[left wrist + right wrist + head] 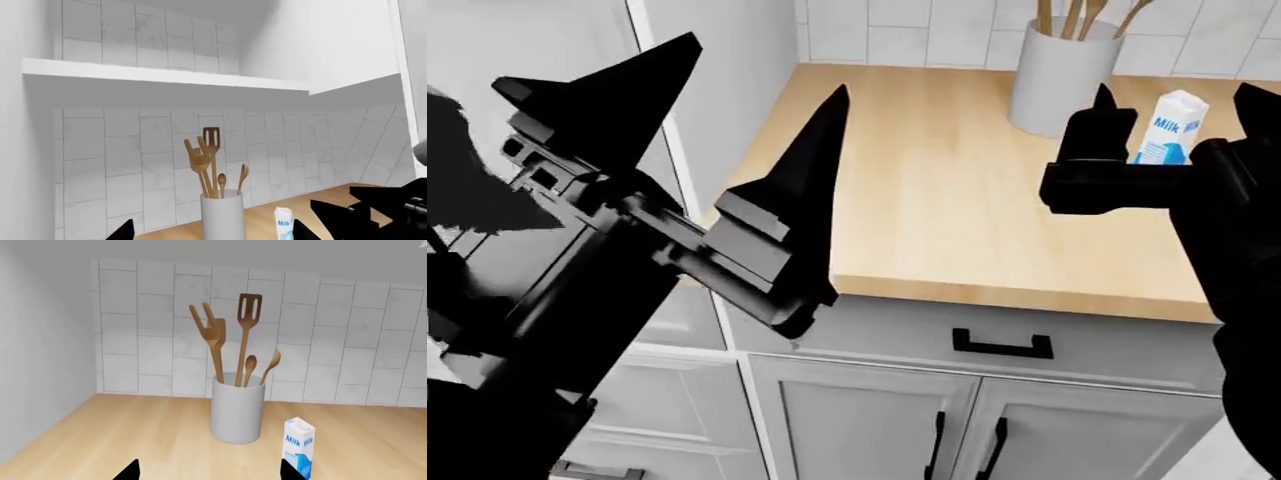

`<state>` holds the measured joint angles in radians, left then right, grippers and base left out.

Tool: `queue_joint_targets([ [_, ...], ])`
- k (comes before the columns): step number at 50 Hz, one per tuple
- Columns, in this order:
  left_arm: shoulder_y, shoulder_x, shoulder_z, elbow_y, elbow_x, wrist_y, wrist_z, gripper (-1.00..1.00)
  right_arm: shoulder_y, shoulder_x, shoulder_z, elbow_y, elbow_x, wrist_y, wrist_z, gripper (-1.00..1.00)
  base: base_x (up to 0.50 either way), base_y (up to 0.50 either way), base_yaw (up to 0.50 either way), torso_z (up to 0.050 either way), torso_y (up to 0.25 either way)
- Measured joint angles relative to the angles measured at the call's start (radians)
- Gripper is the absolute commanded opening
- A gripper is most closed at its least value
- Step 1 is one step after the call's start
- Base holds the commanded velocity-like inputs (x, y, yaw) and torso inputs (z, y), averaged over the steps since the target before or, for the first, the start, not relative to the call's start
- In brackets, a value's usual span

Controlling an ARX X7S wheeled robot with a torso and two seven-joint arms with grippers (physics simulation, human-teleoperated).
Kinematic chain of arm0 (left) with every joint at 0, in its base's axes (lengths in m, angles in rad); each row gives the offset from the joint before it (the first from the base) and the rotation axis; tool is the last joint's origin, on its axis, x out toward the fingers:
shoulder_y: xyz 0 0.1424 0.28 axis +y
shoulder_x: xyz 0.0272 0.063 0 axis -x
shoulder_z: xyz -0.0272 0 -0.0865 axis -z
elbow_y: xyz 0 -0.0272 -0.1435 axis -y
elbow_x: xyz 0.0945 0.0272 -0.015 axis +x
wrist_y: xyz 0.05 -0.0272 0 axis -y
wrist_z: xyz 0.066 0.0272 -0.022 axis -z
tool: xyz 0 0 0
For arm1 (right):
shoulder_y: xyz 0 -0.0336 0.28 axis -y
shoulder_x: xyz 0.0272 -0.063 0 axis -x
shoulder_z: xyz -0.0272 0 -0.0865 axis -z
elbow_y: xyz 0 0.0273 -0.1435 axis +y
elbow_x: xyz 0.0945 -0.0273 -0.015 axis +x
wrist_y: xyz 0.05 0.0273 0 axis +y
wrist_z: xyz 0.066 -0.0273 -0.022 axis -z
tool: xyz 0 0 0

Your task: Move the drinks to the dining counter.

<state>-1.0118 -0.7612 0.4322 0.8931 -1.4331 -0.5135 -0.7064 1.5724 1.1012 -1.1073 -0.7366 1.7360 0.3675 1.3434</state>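
Milk carton (1174, 128), white and blue, stands upright near the back edge of the light-wood worktop (961, 190), toward its right side, just beside the grey-white utensil pot (1064, 75) and a little nearer the front edge than the pot. Its long axis is vertical, gabled top up.

From my right gripper (1174, 150) the carton lies straight ahead and close; in the head view the fingers frame it on either side, spread apart with nothing between them. The right wrist view shows the carton (298, 447) low and slightly off to one side of the gap between the fingertips, so I judge a small sideways correction is needed before closing.

My left gripper (747, 150) hangs over the worktop's left front corner, fingers also spread and empty, well apart from the carton. The right arm is clearly the nearer one.

Count: one milk carton, one utensil pot holding four wooden utensils (233, 340). I see no other drink in any view, and the dining counter is not in view.
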Motion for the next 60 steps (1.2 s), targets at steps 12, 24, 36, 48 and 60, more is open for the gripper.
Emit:
queue_joint_targets([
  [12, -0.005, -0.025, -0.365, 0.105, -0.276, -0.163, -0.124, 1.0, -0.013, -0.007, -0.006, 0.025, 0.022, -0.004, 0.011, 1.0, 0.0, 0.0, 0.0, 0.0, 0.0],
  [24, 0.19, -0.119, -0.933, 0.101, -0.492, -0.336, -0.124, 1.0, 0.008, -0.053, -0.029, 0.054, 0.006, 0.047, 0.04, 1.0, 0.0, 0.0, 0.0, 0.0, 0.0],
  [36, 0.288, -0.149, -1.191, 0.094, -0.582, -0.407, -0.118, 1.0, -0.031, -0.028, -0.007, 0.051, -0.016, -0.022, 0.012, 1.0, 0.0, 0.0, 0.0, 0.0, 0.0],
  [48, 0.324, -0.15, -1.282, 0.093, -0.612, -0.436, -0.114, 1.0, -0.051, -0.012, 0.01, 0.049, -0.018, -0.062, 0.003, 1.0, 0.44, -0.07, 0.0, 0.0, 0.0],
  [60, 0.336, -0.142, -1.31, 0.091, -0.618, -0.452, -0.11, 1.0, -0.044, -0.018, 0.012, 0.058, -0.013, -0.053, 0.01, 1.0, 0.2, -0.02, 0.0, 0.0, 0.002],
])
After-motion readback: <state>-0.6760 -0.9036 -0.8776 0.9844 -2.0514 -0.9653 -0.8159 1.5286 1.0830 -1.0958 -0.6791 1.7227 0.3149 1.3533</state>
